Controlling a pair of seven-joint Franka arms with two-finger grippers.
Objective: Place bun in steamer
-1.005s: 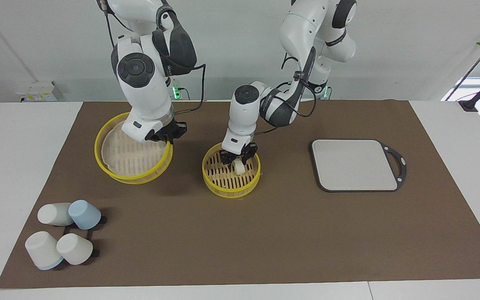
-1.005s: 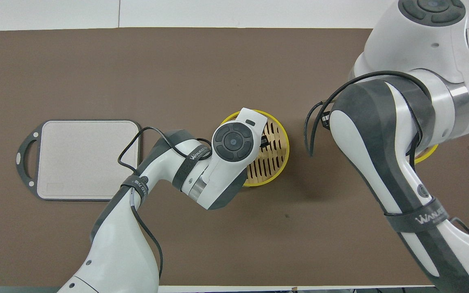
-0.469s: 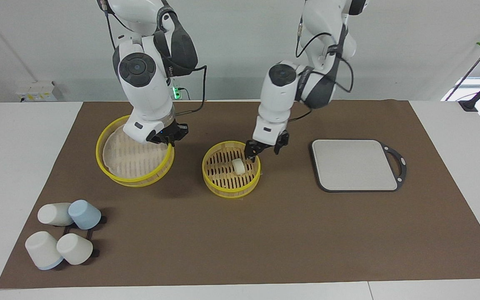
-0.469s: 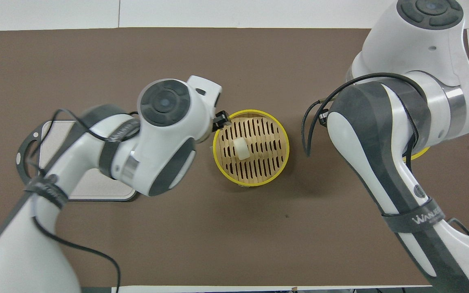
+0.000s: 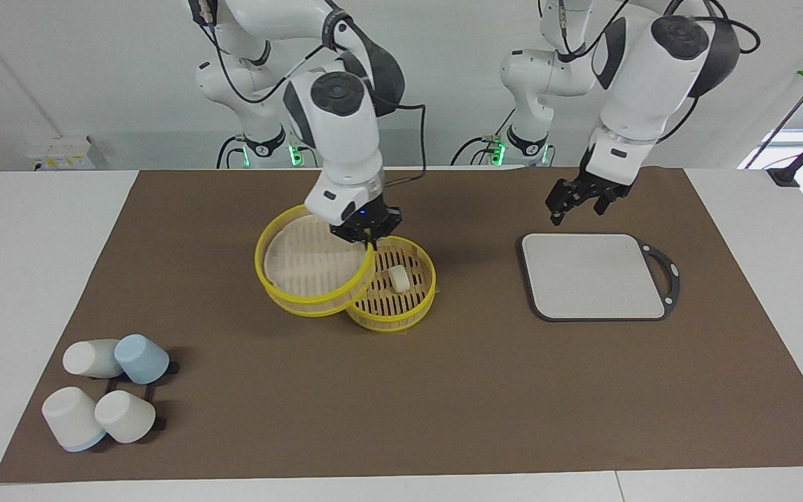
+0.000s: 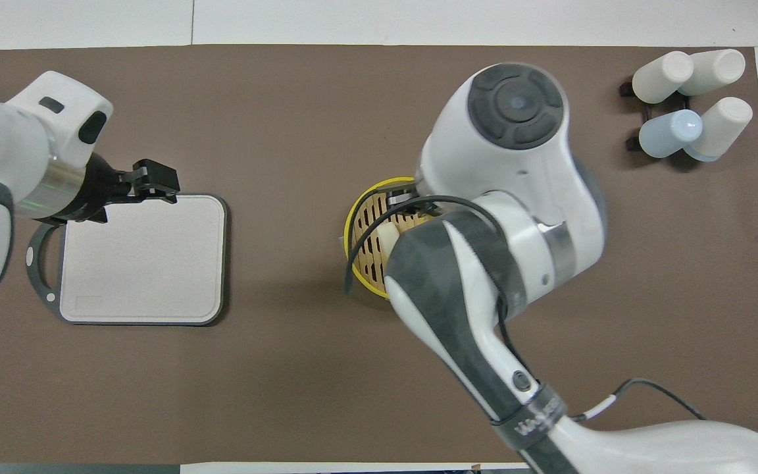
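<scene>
Currently: bun resting in steamer; right gripper clamped on lid rim, tilted over steamer; left gripper released, moving away over board. Risk: tilted lid catching steamer rim, shifting basket, squashing bun

Bright, even light; soft shadows; frames sharp, no glare.

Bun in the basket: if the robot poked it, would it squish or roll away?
The bun looks soft and rounded, so it would probably squish a little. It might roll, since it seems to lie on its side on the slats, but the steamer rim would likely stop it. It looks light.
</scene>
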